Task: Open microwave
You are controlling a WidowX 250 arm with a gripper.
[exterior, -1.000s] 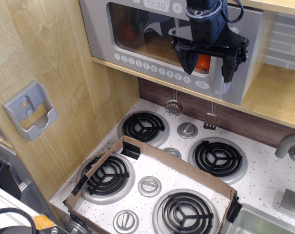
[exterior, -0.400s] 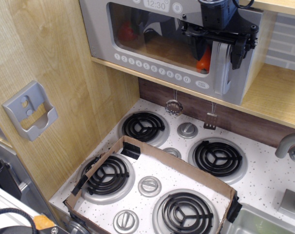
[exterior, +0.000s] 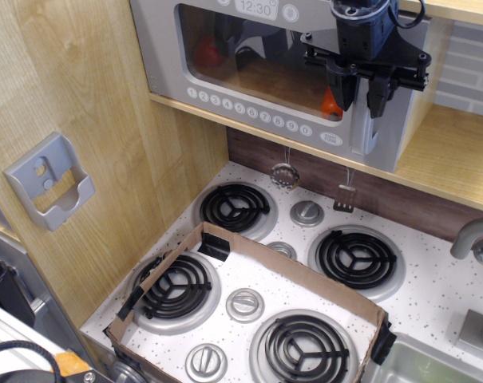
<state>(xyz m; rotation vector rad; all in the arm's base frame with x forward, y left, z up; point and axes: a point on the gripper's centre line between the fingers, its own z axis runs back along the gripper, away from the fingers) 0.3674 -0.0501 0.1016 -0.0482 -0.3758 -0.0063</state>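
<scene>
Straddling chunky silver loop handle (exterior: pixel 372 120): black fingers (exterior: pixel 341 88); grey plastic microwave (exterior: pixel 249 72).

Grey microwave (exterior: pixel 225 60), white buttons; black-blue end effector (exterior: pixel 358 97); white speckled stovetop (exterior: pixel 433 279), black coil burners (exterior: pixel 355 258).

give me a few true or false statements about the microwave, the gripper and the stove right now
1. The microwave door is swung wide open. False: it looks closed, flush with the front.
2. The gripper is at the door's right end, by the silver handle. True.
3. The gripper is shut on a spatula. False: its fingers are spread apart and hold nothing that shows.
4. The clock display reads 12:30. True.
5. A cardboard frame lies across the stovetop burners. True.
6. The grey bracket hangs on the wooden panel right of the microwave. False: it is on the left panel, below the microwave.
</scene>
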